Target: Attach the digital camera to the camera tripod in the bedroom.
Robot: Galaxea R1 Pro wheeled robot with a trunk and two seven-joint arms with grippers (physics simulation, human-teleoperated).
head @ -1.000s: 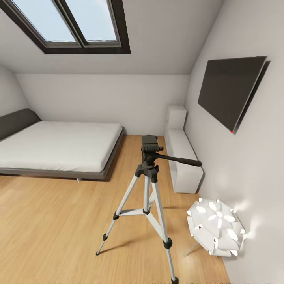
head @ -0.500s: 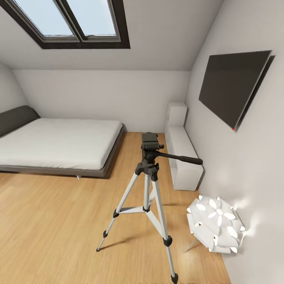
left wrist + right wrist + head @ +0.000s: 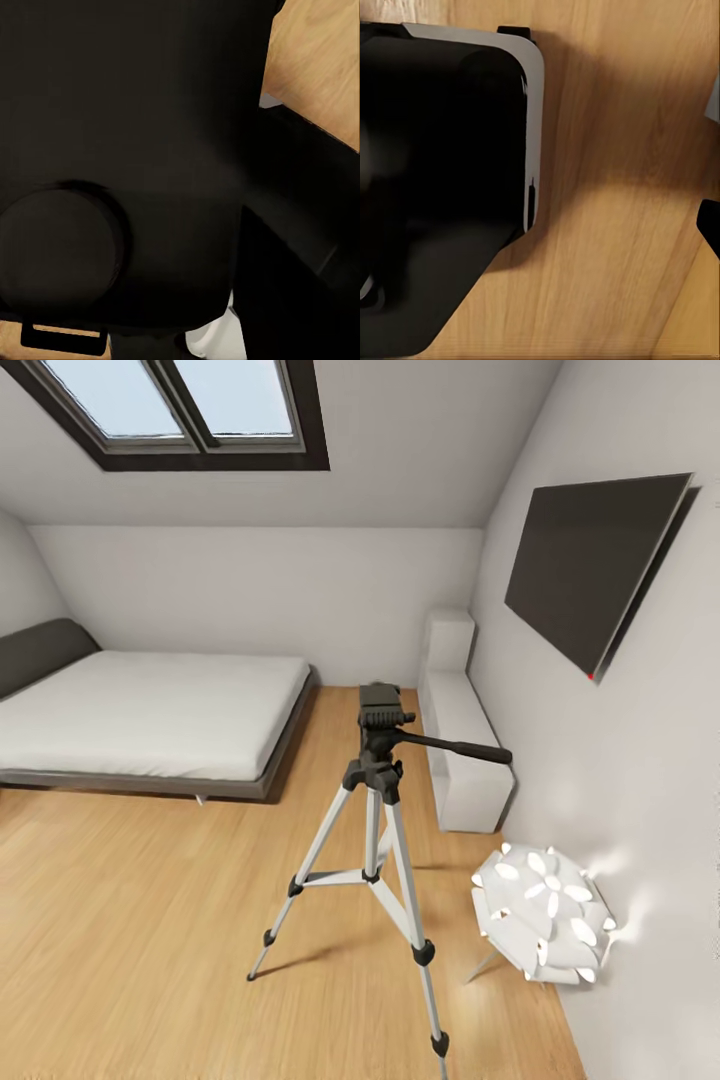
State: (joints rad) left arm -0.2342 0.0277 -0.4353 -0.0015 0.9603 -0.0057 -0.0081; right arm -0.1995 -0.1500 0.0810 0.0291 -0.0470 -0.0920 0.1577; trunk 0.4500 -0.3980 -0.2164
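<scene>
The camera tripod (image 3: 372, 830) stands upright on the wood floor of the bedroom, in the middle of the head view. It has three silver legs with black joints and feet, and a bare black head (image 3: 380, 712). A long black pan handle (image 3: 455, 747) points right from the head. The digital camera is out of view. In the left wrist view a large, blurred black body (image 3: 127, 150) sits very close, with a strip of wood floor (image 3: 315, 67) beside it. The right wrist view looks down on a black body with a silver edge (image 3: 534, 135) above floorboards.
A low grey bed (image 3: 150, 720) lies at the left. Along the right wall stand a white low cabinet (image 3: 462, 755) and a white flower-shaped lamp (image 3: 545, 915), close to the tripod's right leg. A wall TV (image 3: 590, 570) hangs above. Open floor (image 3: 140, 930) spreads left of the tripod.
The whole head picture has shifted a little, with the room sliding slightly upward, so the camera has moved. The tripod and furniture stand as before.
</scene>
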